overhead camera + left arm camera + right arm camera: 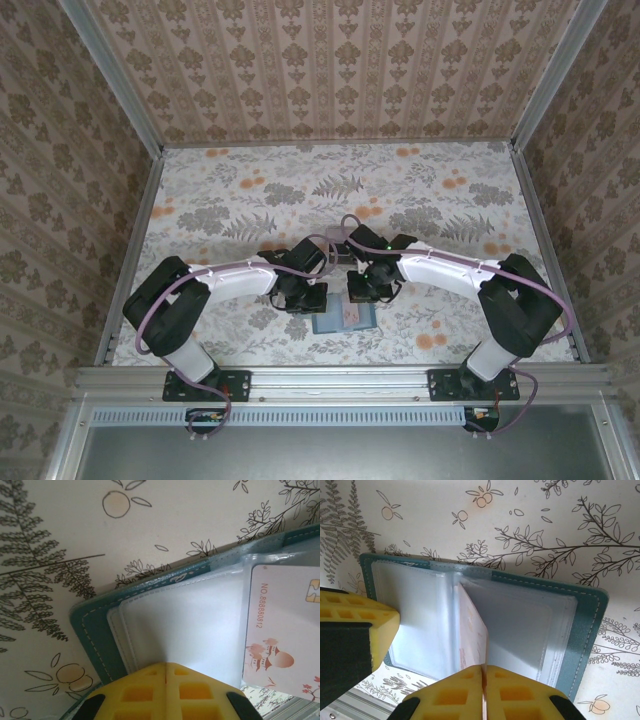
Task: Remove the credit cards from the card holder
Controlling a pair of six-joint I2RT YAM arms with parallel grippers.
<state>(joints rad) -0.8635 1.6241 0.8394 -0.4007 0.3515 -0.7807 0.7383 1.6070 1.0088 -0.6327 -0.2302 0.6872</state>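
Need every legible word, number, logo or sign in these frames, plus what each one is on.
"NO.888880812": printed sideways on the pale card sitting in the teal card holder, left wrist view.
Right wrist view: the marks on the pale card's upright face are too oblique and blurred to read.
Top view: everything is too small to read.
No brand or label can be read anywhere else.

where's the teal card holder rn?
Top view: the flat teal folding card holder lies open on the floral table, centre near the front edge, with the left hand and right hand meeting over it.
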